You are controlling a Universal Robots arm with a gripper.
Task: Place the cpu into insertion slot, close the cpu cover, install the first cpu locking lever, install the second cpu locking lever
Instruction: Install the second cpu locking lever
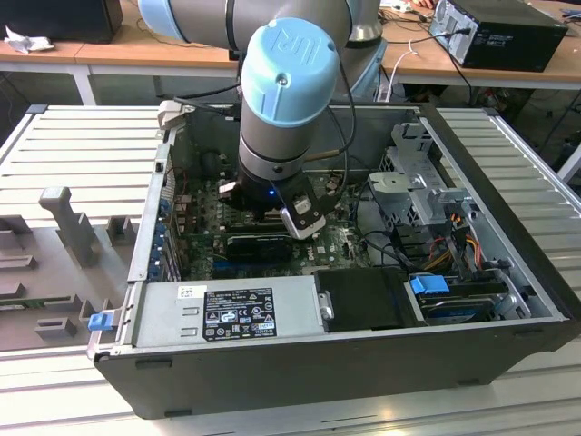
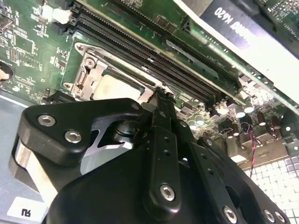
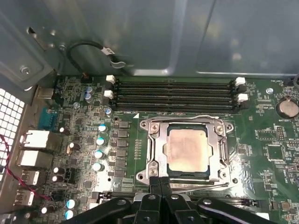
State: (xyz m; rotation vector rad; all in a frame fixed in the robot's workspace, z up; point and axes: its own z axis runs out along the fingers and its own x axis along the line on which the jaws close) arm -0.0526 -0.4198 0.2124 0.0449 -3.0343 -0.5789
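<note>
You see cpu [image 3: 188, 149] seated in insertion slot [image 3: 174, 173], cpu cover [image 3: 156, 149] down around it. Gripper [image 3: 160, 181] at cover's edge, jaws closed, empty. Judged step: locking levers; next move needs precise hooking of thin lever [image 3: 196, 117].

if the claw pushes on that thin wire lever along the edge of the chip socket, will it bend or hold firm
Probably springy rather than rigid: the wire lever is a thin bent rod running along the metal cover. It looks smooth and rounded, so the claw might slip off it. The chip sits under the frame, so pushing likely won't shift it.
</note>
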